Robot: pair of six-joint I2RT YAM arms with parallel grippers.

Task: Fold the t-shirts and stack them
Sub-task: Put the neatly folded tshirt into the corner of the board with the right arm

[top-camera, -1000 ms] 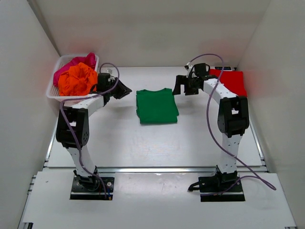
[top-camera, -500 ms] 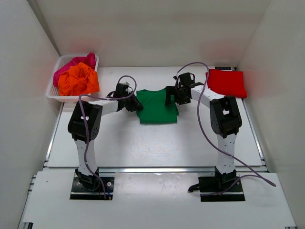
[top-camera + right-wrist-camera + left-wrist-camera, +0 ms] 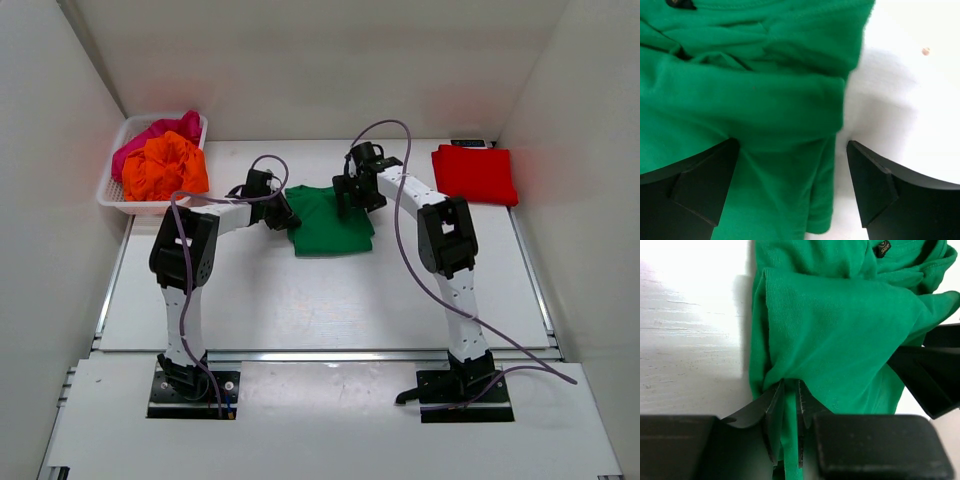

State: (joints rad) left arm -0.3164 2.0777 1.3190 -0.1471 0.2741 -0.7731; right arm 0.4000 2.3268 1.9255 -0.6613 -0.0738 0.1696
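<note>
Green t-shirt (image 3: pixel 332 228) sits mid-bench (image 3: pixel 300 310), a soft rumpled rectangle, slightly wider left-to-right. Left pincer (image 3: pixel 788 396) is clamped on a fold at its left edge. Right pincer (image 3: pixel 791 150) is spread wide over the far-right corner. Wrist views show fine knit, hems and a dark neck label. Only the top view catches the flat red t-shirt (image 3: pixel 475 172) far right, plus the orange t-shirt (image 3: pixel 160 168) and pink t-shirt (image 3: pixel 150 135) bunched in the white lattice basket (image 3: pixel 110 192).
</note>
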